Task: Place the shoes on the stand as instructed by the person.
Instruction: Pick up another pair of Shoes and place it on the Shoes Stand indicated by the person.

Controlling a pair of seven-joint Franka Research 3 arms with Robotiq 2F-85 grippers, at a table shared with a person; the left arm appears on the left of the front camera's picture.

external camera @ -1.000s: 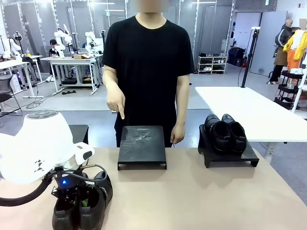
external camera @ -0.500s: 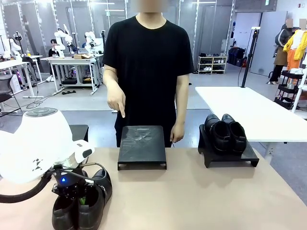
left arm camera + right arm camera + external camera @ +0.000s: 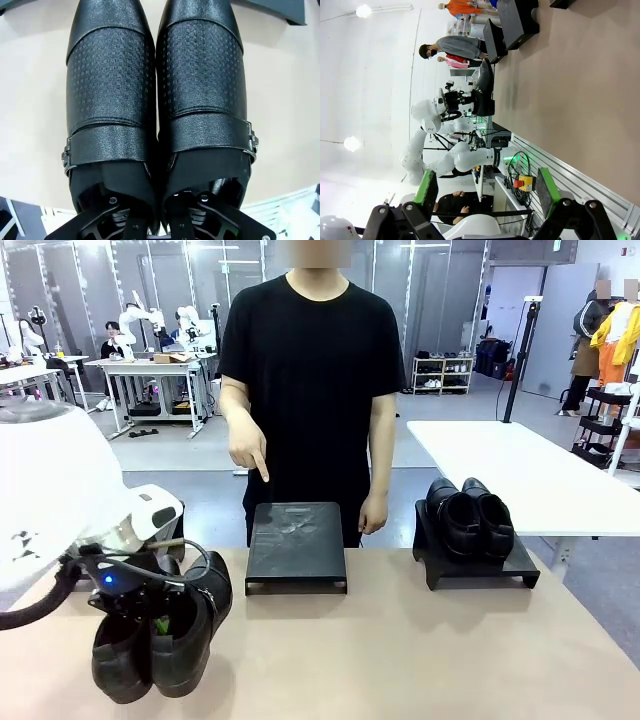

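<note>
Black shoes (image 3: 182, 648) hang pinched in our left pincer (image 3: 160, 625), toes forward; the bare stand (image 3: 296, 540) the person's hand (image 3: 247, 450) points at lies farther, rightward

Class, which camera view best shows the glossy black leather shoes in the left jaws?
Left wrist view: the glossy black leather shoes are close, embossed uppers and buckled straps clear. Front view shows them small, at near left. Right wrist view: perhaps a distant dark shape.

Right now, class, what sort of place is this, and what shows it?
Probably a robotics lab: a white robot arm holds a pair of black shoes at the table, with equipment desks and glass partitions behind.
</note>
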